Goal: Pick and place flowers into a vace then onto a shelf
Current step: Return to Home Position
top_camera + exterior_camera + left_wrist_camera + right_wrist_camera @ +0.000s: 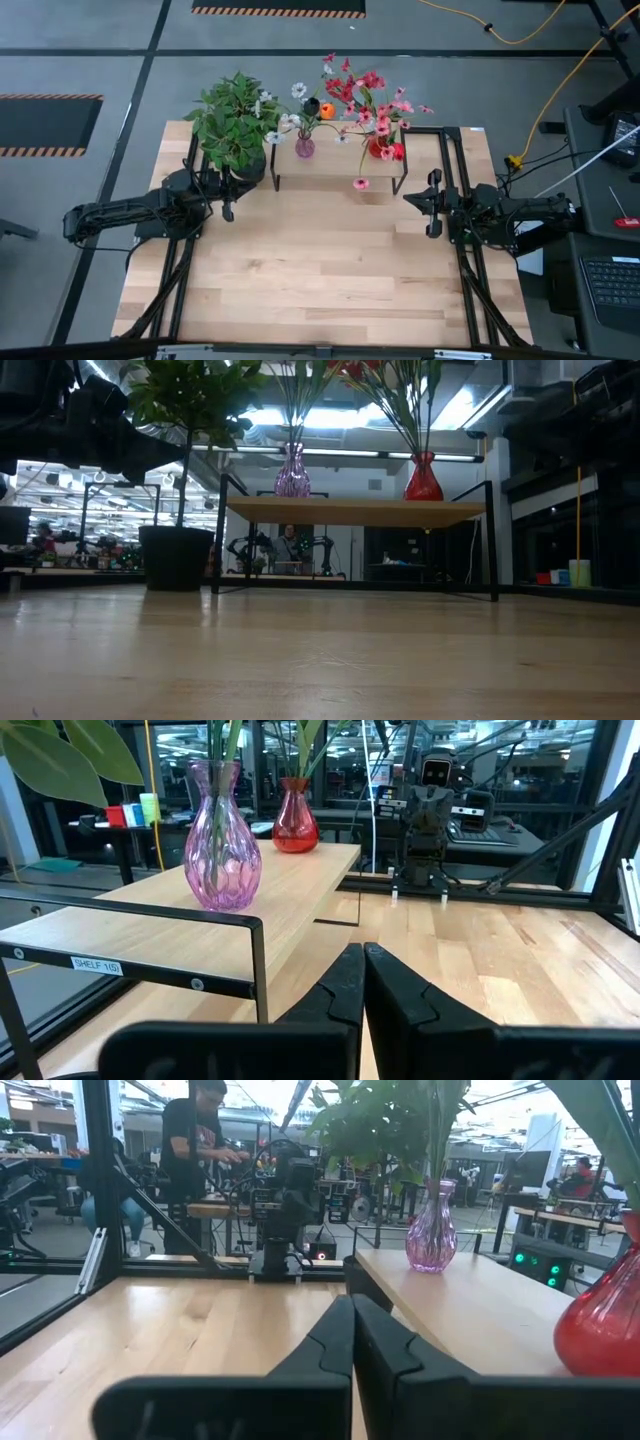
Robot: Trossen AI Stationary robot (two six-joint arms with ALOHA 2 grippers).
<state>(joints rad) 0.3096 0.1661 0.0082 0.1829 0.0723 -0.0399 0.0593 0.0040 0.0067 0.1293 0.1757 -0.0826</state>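
- Now purple vase and red vase stand on the shelf, flowers in both.
- Left tool and right tool, fingers pressed together and empty, hang over the tabletop near the shelf ends.

At 9 o'clock in the high view, the left arm, folded low and stretched toward 3 o'clock. At its tip, the left gripper, level and aimed at 3 o'clock. Seen from its own wrist, two dark fingers pressed tight together along their inner faces.

At 3 o'clock, the right arm, likewise folded low, reaching toward 9 o'clock. Right gripper level, aimed at 9 o'clock, fingers also pressed flat against each other.

Both grippers face to face and well apart, each visible far off from the other's wrist. In the low view, the dark left arm and its gripper at 10 o'clock, part of the right arm at 2 o'clock.
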